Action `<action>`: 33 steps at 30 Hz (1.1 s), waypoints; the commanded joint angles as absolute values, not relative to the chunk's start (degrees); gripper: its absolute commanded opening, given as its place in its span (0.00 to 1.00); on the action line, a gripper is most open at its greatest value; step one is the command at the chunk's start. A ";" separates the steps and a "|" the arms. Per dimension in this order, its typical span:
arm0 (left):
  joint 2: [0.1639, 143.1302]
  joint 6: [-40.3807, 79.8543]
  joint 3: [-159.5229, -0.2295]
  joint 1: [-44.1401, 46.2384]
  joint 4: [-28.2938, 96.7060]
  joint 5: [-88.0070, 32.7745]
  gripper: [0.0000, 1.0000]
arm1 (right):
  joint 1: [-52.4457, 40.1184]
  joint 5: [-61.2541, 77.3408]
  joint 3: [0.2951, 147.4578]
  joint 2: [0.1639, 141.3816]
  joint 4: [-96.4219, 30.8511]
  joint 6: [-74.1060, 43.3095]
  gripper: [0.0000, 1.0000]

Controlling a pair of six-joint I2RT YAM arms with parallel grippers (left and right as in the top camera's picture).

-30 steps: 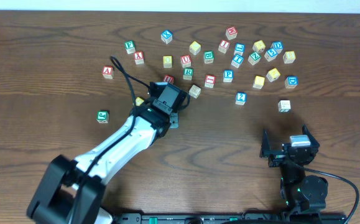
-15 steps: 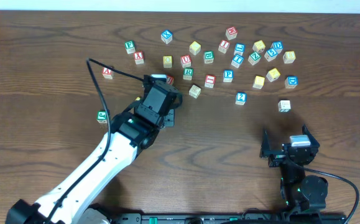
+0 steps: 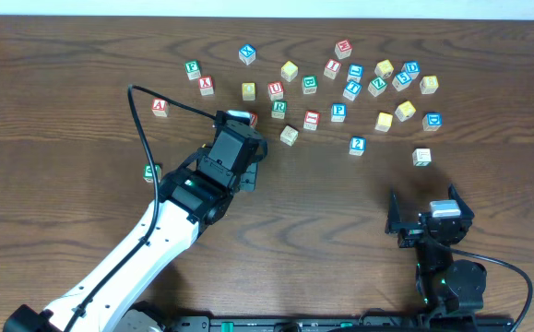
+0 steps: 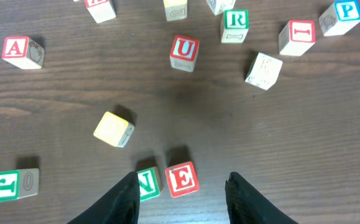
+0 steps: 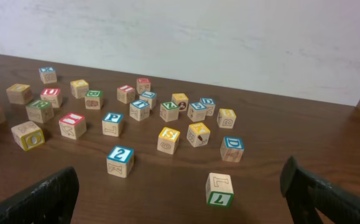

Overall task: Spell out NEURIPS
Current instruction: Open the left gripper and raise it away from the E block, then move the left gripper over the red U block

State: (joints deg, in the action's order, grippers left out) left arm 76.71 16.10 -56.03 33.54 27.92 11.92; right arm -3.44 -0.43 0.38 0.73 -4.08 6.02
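Note:
In the left wrist view a green N block and a red E block sit side by side on the table, close between the tips of my open left gripper. A red U block lies further up, with a green R, a red I and a blue P beyond it. In the overhead view my left gripper covers N and E. A yellow S block shows in the right wrist view. My right gripper is open and empty at the front right.
A plain yellow block, a red A and a green J lie left of the left gripper. A blue 2 block and a green 7 block stand ahead of the right gripper. Several more blocks are scattered at the back.
My left arm has swung its elbow to the left and the gripper has risen, now covering the plain yellow block in the overhead view. The right arm has not moved.

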 commanded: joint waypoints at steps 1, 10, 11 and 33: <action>75.85 12.45 -59.55 33.26 29.04 12.03 0.45 | -2.94 -0.47 0.32 0.56 -4.34 5.19 0.99; 77.28 9.45 -67.79 27.03 37.32 11.99 0.52 | -2.94 -0.47 0.32 0.56 -4.34 5.17 0.99; 77.62 8.78 -68.77 26.33 38.24 11.70 0.53 | -2.94 -0.45 0.32 0.56 -4.34 5.19 0.99; 108.55 -4.97 -95.44 22.98 52.10 0.16 0.62 | -2.94 -0.47 0.32 0.56 -4.34 5.17 0.99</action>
State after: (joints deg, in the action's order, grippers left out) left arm 106.30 -1.67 -92.68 23.29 51.27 1.85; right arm -3.44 -0.43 0.38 0.73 -4.08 6.02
